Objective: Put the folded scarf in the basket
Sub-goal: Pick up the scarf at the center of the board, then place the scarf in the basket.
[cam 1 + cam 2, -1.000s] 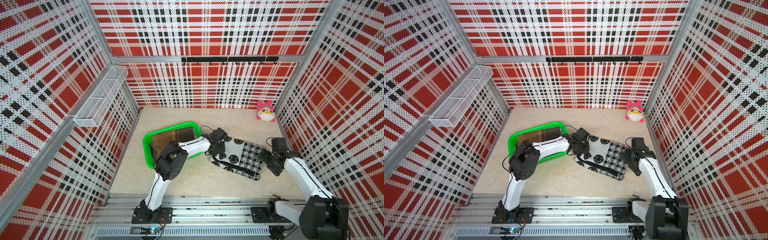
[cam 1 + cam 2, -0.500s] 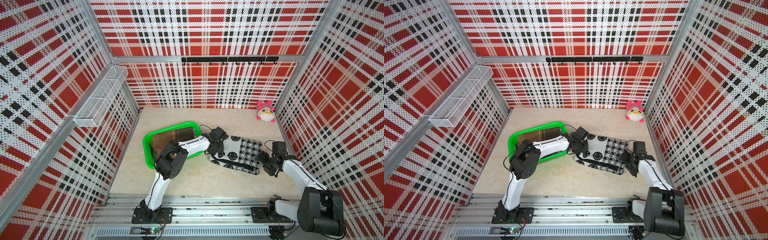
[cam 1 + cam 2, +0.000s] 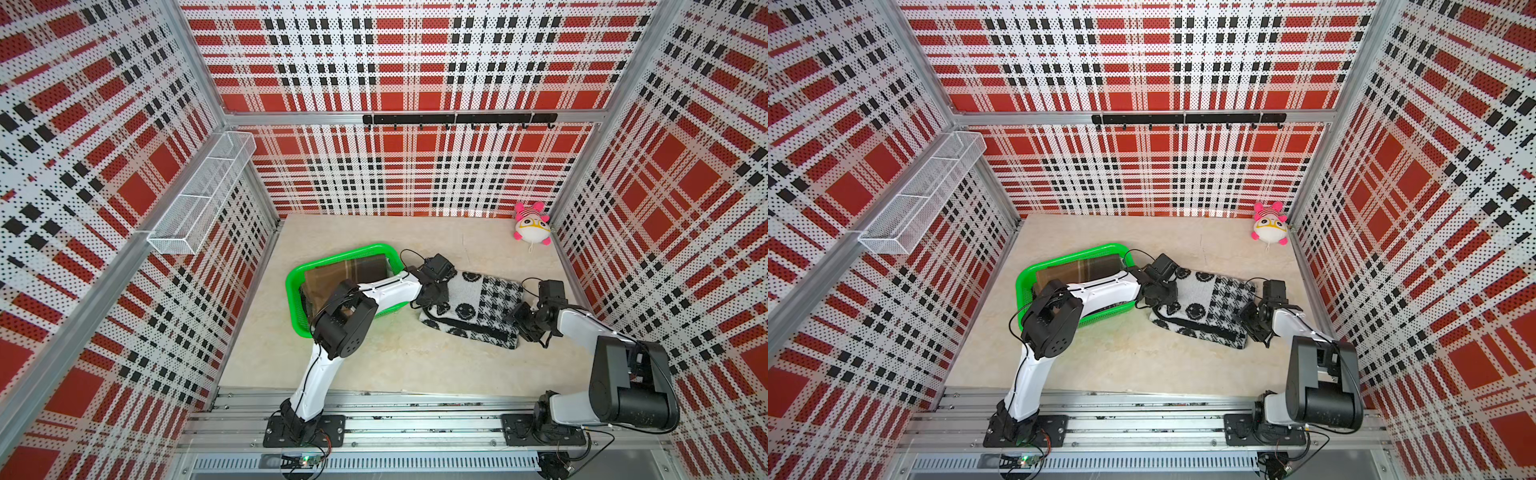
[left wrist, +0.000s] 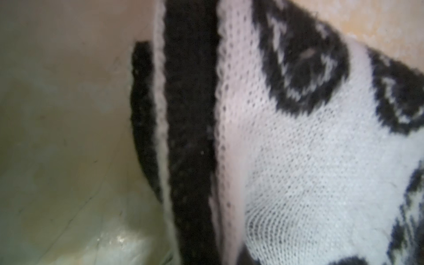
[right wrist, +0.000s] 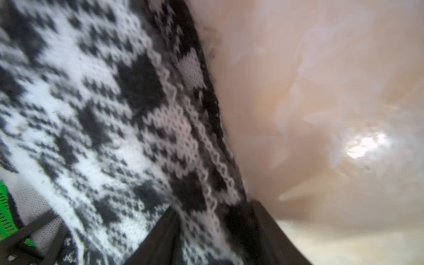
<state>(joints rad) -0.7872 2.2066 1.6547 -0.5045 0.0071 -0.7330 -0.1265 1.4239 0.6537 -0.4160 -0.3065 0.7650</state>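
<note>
The folded scarf (image 3: 473,305) (image 3: 1204,303), a black-and-white knit, lies on the beige table just right of the green basket (image 3: 293,286) (image 3: 1022,286). My left gripper (image 3: 432,297) (image 3: 1160,293) is at the scarf's end nearest the basket and is shut on it. In the left wrist view the scarf (image 4: 298,149) fills the middle and right of the picture and hides the fingers. My right gripper (image 3: 519,320) (image 3: 1250,318) (image 5: 213,206) is at the opposite end. Its dark fingers (image 5: 160,234) are half open around the scarf's houndstooth edge (image 5: 174,128), still closing.
A brown folded cloth (image 3: 345,274) lies inside the basket. A pink-and-white plush toy (image 3: 532,226) sits in the back right corner. A white wire shelf (image 3: 199,199) hangs on the left wall and a black hook rail (image 3: 457,119) on the back wall.
My right gripper moved in onto the scarf's right edge and its jaws are closing around the cloth. The left gripper stayed shut at the other end.
</note>
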